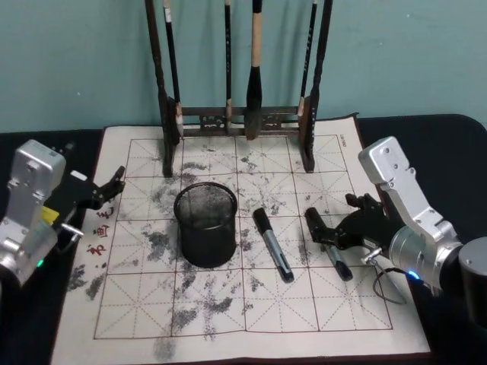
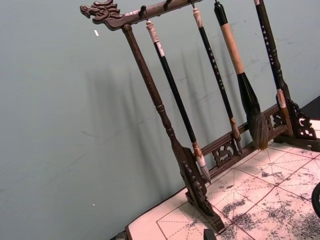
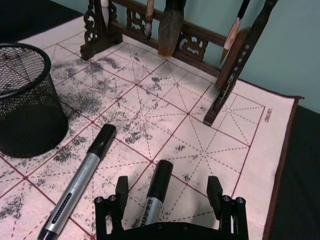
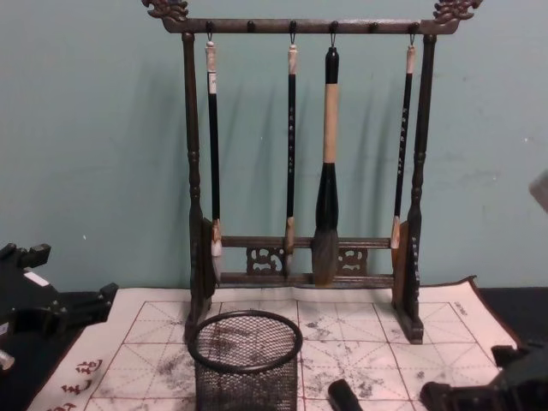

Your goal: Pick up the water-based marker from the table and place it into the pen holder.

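Marker (image 3: 156,190): silver barrel, black cap

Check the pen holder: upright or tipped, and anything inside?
Upright and empty. The pen holder stands rim-up on the mat; the head view looks down into bare mesh, and the nearest marker lies outside.

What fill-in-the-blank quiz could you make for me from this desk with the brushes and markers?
The wooden rack carries ___ hanging brushes.
The right gripper, open, straddles one marker; the second marker lies on its ___ side, nearer the pen holder.
The pen holder contains ___ markers so far.
The left gripper waits at the ___ edge of the mat.

Missing words: four; left; no; left.
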